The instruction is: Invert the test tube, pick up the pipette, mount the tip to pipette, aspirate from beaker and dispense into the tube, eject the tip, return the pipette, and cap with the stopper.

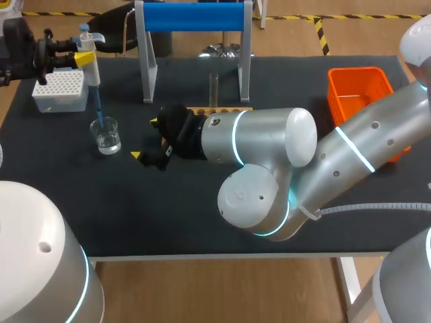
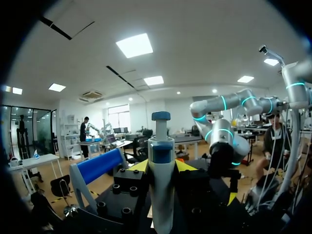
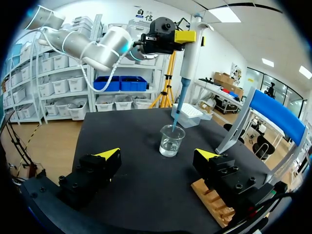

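Here, seen from the head view, the left gripper (image 1: 85,58) sits at about ten o'clock on the table (image 1: 202,215), its fingers clamped from both sides on the pipette (image 1: 91,73), which it holds upright. The pipette's blue tip (image 3: 176,114) reaches down inside the rim of the beaker (image 1: 107,136), a clear glass with a little clear liquid at about nine o'clock on the table. The white tip box (image 1: 59,91) lies just at eleven o'clock of the beaker. The right gripper (image 1: 145,138) hangs low over the cloth at three o'clock of the beaker, fingers spread wide and holding nothing; from its own wrist the beaker stands ahead, between the two fingers but apart from them. The test tube (image 1: 213,87) stands upright in the wooden rack (image 1: 225,108), at one o'clock of the right gripper. The blue stand (image 1: 193,17) rises at twelve o'clock on the table, and the orange bin (image 1: 357,91) sits at two o'clock.
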Motion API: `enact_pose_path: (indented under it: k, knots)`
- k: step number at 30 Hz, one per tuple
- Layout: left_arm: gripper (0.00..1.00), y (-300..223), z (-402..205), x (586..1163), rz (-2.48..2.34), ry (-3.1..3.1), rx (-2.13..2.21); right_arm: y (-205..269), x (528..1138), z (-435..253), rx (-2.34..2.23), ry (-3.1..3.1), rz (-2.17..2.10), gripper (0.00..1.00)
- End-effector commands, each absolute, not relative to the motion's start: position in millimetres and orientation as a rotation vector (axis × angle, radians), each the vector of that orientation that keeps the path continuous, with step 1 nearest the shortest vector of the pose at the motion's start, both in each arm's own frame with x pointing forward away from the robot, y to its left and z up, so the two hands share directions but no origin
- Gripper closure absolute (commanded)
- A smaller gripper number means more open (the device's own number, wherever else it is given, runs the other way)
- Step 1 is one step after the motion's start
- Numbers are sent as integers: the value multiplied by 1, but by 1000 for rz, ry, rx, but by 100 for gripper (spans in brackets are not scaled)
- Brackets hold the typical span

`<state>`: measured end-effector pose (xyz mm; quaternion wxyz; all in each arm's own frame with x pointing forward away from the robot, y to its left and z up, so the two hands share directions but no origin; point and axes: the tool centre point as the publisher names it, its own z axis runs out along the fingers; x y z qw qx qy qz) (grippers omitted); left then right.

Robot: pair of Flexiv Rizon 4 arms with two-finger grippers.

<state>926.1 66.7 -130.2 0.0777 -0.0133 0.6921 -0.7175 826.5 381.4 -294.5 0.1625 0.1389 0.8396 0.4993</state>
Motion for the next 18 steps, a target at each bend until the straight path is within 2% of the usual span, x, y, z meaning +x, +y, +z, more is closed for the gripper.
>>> enact_pose_path:
  k: [1, 18]
  knots:
    - [100, 69, -137, 933, -2166, 2059, -12, 382, 826, -295, 399, 2394, 1422, 0]
    - [100, 73, -165, 939, -2213, 2024, -35, 382, 826, -295, 399, 2394, 1422, 0]
